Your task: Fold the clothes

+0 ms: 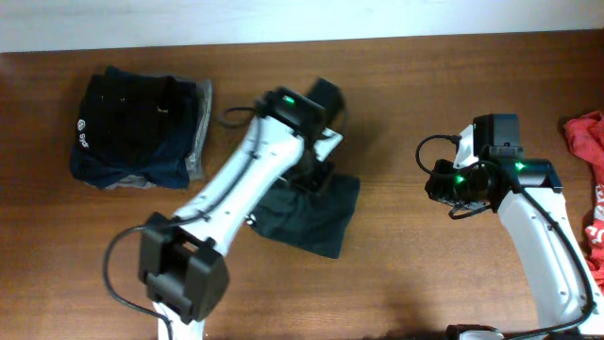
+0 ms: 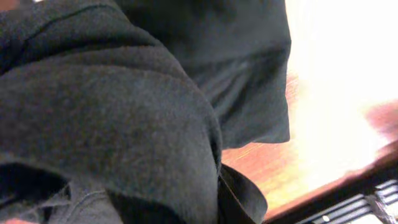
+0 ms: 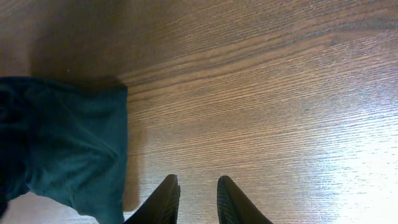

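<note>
The dark garment (image 1: pixel 311 219) lay rumpled at the centre of the table (image 1: pixel 425 293), apparently mid-fold. Its twelve o'clock edge swallowed the left gripper (image 1: pixel 319 161), whose grip could not be told. At three o'clock the right gripper (image 3: pixel 194 198) hung slightly parted and empty; the next move probably called for drawing that edge over flat.

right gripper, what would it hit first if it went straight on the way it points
Most likely the bare wooden table: the right gripper points at open wood with nothing in between. The dark garment lies off to one side of that line, though depth is hard to judge.
</note>
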